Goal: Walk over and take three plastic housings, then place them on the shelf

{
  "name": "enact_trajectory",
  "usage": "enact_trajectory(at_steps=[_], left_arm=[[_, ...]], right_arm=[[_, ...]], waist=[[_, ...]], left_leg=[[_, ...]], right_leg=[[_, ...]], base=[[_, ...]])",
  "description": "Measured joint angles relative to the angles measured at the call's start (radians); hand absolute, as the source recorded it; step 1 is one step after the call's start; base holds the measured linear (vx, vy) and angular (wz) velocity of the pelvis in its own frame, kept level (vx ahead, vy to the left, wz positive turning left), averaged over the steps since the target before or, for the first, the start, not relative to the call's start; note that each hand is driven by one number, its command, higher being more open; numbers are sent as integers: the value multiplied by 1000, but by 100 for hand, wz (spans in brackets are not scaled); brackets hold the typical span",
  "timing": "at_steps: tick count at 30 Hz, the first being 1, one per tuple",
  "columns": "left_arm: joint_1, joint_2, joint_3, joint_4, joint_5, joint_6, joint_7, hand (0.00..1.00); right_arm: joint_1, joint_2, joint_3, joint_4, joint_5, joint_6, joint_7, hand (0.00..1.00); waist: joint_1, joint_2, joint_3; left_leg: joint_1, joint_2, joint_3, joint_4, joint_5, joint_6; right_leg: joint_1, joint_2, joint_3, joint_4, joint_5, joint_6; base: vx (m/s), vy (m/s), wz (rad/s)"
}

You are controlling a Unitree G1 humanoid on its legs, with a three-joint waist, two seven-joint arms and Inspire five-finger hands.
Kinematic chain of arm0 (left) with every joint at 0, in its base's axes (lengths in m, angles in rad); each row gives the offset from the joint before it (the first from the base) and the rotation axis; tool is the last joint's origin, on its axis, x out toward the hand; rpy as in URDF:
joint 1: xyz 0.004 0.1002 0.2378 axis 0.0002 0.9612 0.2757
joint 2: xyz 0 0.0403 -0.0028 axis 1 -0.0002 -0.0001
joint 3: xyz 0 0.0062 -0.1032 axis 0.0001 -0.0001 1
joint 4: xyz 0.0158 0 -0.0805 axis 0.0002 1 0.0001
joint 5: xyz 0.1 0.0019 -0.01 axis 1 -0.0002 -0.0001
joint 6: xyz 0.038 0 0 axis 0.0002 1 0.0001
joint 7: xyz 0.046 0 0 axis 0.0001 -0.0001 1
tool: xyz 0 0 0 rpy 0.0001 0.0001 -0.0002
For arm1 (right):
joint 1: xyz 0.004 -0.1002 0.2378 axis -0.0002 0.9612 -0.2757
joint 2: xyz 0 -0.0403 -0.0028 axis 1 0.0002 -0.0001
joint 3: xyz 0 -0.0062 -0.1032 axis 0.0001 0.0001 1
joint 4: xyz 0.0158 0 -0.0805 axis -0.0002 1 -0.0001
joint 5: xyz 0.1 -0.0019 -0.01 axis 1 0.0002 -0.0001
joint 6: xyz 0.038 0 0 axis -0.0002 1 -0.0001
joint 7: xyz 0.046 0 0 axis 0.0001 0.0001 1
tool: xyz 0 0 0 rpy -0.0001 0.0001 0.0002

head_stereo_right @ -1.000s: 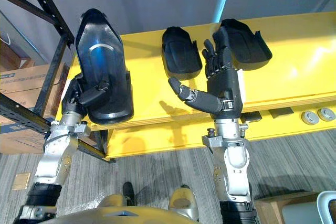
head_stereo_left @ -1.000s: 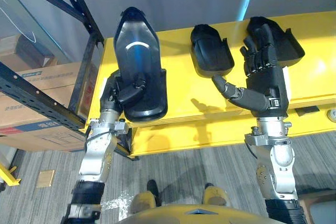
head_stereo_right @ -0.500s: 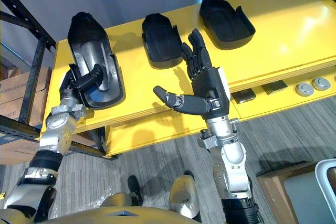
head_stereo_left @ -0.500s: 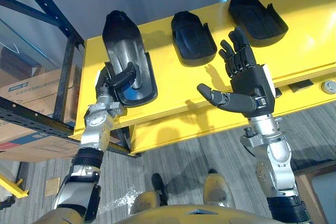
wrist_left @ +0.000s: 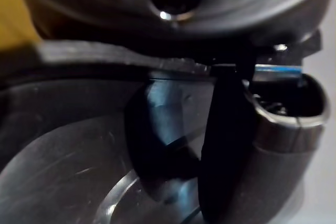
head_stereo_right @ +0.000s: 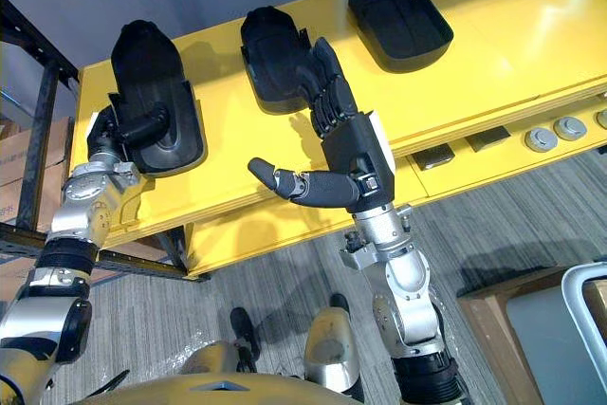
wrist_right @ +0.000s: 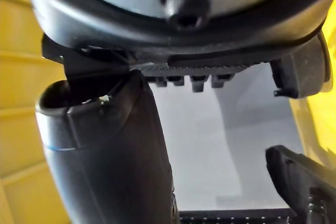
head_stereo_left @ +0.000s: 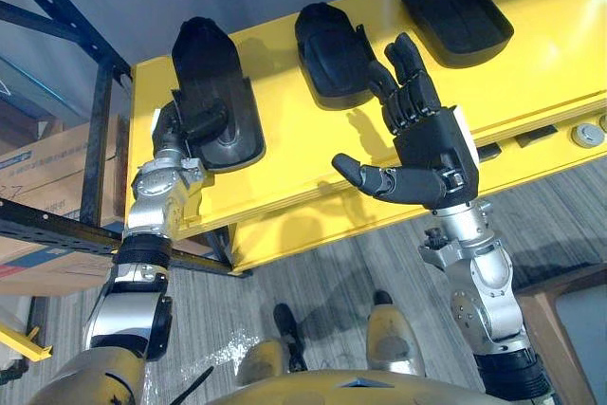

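Note:
Three black plastic housings are open side up in a row, two on the yellow table [head_stereo_left: 313,139] and the left one held tilted just above it. My left hand [head_stereo_left: 180,128] is shut on the left side rim of the left housing [head_stereo_left: 213,82], thumb inside the shell and fingers under its edge. The left wrist view shows that thumb [wrist_left: 226,145] pressed on the glossy inner wall of the left housing [wrist_left: 68,177]. My right hand [head_stereo_left: 427,139] hovers open over the table's front edge, fingers straight and thumb spread. Its fingertips reach just in front of the middle housing [head_stereo_left: 327,35]. The right housing [head_stereo_left: 450,11] lies apart, farther back.
A dark blue steel rack [head_stereo_left: 95,130] stands against the table's left end, with cardboard boxes [head_stereo_left: 38,154] on its lower level. Round discs lie on the table's lower shelf. A wooden crate with a grey bin [head_stereo_right: 579,320] stands on the floor at the lower right.
The left hand has lowered the left housing from a raised, tilted pose to just above the yellow table. The right hand stays open and has drifted toward the middle housing. The camera has shifted.

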Motion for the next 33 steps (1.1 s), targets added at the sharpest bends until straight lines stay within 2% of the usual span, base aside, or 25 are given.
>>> enact_trajectory(at_steps=[10, 15, 23, 27, 30, 33], left_arm=[[-27, 9, 1, 49, 7, 12, 24, 100], [-50, 11, -1, 87, -41, 7, 45, 100], [-42, 9, -27, 104, -216, -100, 49, 100], [40, -14, -25, -95, -230, -121, 14, 100], [59, -20, -23, -219, -188, -126, 33, 100], [96, -20, 10, -361, -157, -166, 49, 100]], right_arm=[[2, 5, 17, 0, 0, 1, -20, 100], [7, 5, 4, -2, 10, 1, -16, 100], [14, 8, -42, -1, 10, -6, -11, 100], [13, 18, -43, 7, 7, -29, -11, 100], [8, 16, -43, 14, -14, -32, -15, 100], [4, 7, -41, 26, -69, -29, -18, 100]], waist=[[-4, -3, 8], [-6, -8, 11], [-3, -9, 9], [0, -21, 2], [4, -31, -7], [8, -30, -29]], left_leg=[[16, 1, 0, -7, -1, -1], [39, -1, 0, -31, 0, 0], [72, 0, 5, -49, -2, -1], [98, -4, 12, -66, -2, -1], [111, -4, 7, -66, -2, -1], [120, -3, -4, -66, -3, -1]], right_leg=[[23, 2, -3, -26, 9, 5], [54, 5, -3, -61, 21, 9], [98, 11, -6, -107, 38, 12], [129, 11, -9, -137, 45, 18], [149, 11, -18, -140, 45, 18], [165, 10, -28, -143, 44, 18]], base=[[-1, 1, 0], [6, 3, 0], [48, 2, -1], [43, 11, -4], [15, -7, 6], [-10, -10, 7]])
